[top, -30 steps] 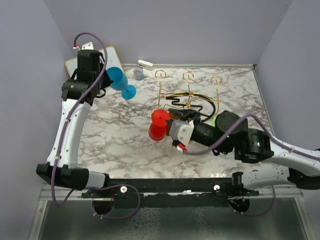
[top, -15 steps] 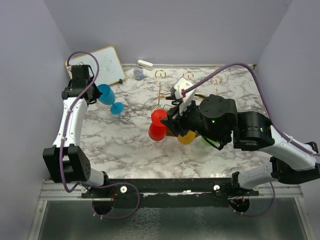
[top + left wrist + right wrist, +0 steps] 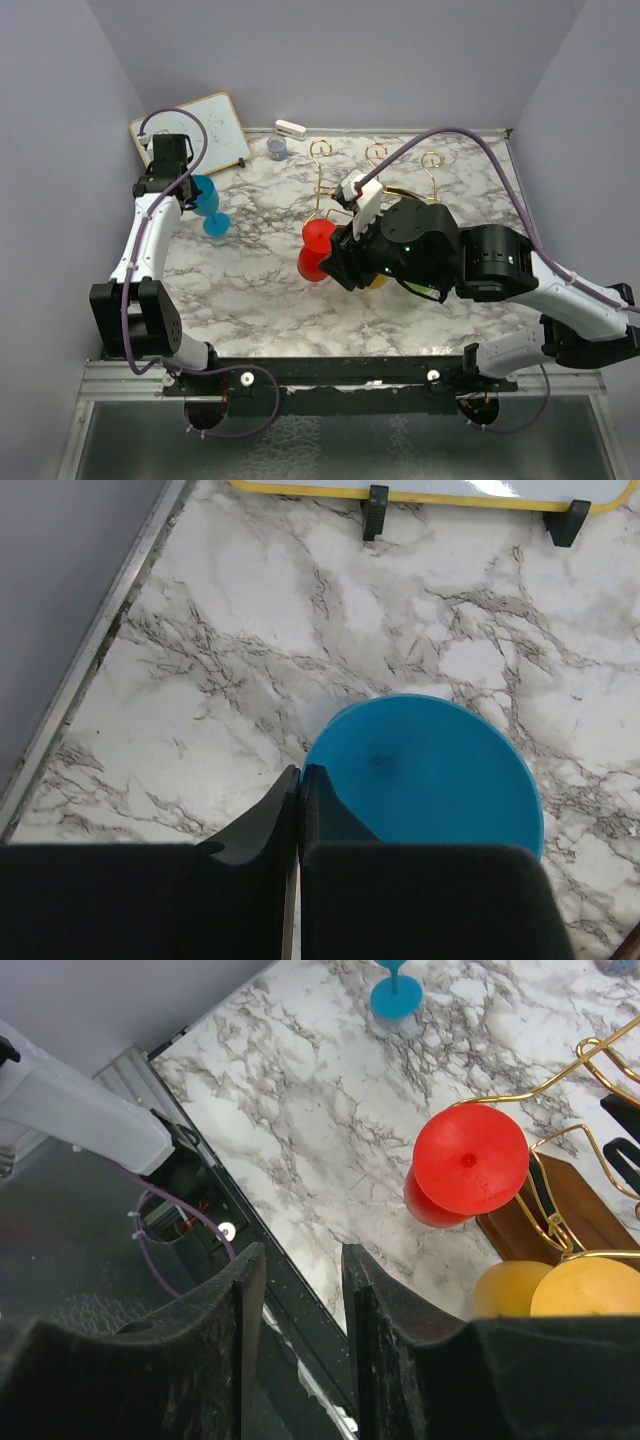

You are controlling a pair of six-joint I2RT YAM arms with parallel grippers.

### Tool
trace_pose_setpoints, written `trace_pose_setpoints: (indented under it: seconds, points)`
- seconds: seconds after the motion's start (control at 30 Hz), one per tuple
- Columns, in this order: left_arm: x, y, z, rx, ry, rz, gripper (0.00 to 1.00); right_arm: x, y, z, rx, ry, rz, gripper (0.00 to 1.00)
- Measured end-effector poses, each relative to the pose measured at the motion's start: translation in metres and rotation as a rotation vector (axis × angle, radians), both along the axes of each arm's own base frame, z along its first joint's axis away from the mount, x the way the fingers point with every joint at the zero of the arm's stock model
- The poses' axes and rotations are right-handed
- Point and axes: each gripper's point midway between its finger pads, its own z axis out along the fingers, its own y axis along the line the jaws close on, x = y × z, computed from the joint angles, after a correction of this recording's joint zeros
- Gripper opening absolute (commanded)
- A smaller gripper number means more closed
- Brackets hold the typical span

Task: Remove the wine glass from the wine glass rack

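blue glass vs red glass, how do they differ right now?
Colour: the blue wine glass is blue, the red wine glass is red.
Support: the blue one is off the wine glass rack, pinched in the fingers of the left gripper. The red one hangs on the rack with no fingers on it.
Pose: the red one hangs foot up, bowl down. The blue one has its foot pointing down.
Shared: both are opaque, with the same stemmed shape.

Robotics lab test cell. Plain lavender-grey wall panels [image 3: 330,60] box in marble-pattern tabletop [image 3: 250,280] on three sides. Two white-and-black robot arms, one at frame left [image 3: 140,250], one at lower right [image 3: 560,290], mounted on black metal rail [image 3: 330,372] along lower edge. Loose purple cables [image 3: 470,135] loop over arms. Dimpled grey metal sheet [image 3: 330,440] at bottom. Small yellow-framed whiteboard [image 3: 215,125] leans against wall, upper left.
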Motion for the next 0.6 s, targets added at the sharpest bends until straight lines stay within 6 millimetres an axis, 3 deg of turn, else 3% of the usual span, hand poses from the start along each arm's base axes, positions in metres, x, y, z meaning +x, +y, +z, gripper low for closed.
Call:
trace_pose_setpoints:
  seconds: [0.2, 0.33, 0.4, 0.6]
  points:
    - [0.005, 0.004, -0.009, 0.035, 0.025, 0.015, 0.09, -0.001, 0.000, -0.008, -0.014, 0.018, -0.001, 0.37]
    - [0.003, 0.005, -0.017, 0.039, 0.046, 0.020, 0.20, -0.002, 0.001, -0.012, -0.025, 0.022, 0.001, 0.37]
    - [0.002, 0.005, -0.017, 0.039, 0.047, 0.022, 0.28, -0.002, 0.001, -0.017, -0.035, 0.024, 0.001, 0.38]
    - [0.000, 0.005, -0.011, 0.033, 0.028, 0.030, 0.34, -0.002, 0.001, -0.029, -0.065, 0.031, 0.003, 0.39]
